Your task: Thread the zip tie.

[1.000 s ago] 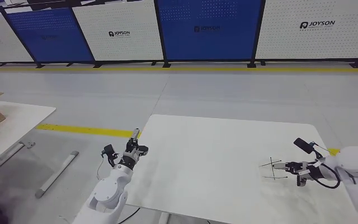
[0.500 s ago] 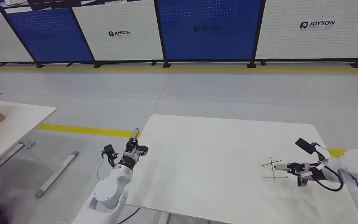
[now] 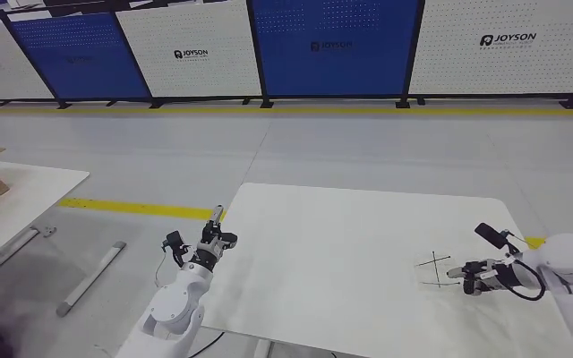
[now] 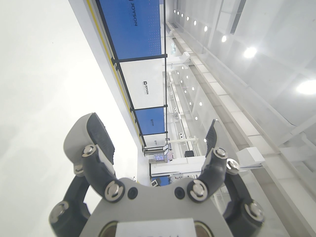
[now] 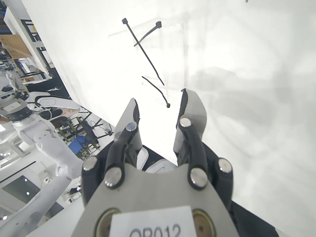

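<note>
Right gripper [image 5: 158, 96] jaws apart, empty, ties [image 5: 144, 52] just ahead (wrist view catches their heads); left gripper [image 4: 153, 119] gaping, empty.

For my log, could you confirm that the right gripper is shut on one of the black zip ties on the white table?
Not quite: the right gripper is open, holding nothing; the right wrist view shows the zip ties lying on the table.

From above, the zip ties [image 3: 435, 261] look like thin lines, their heads just small dark dots.
</note>
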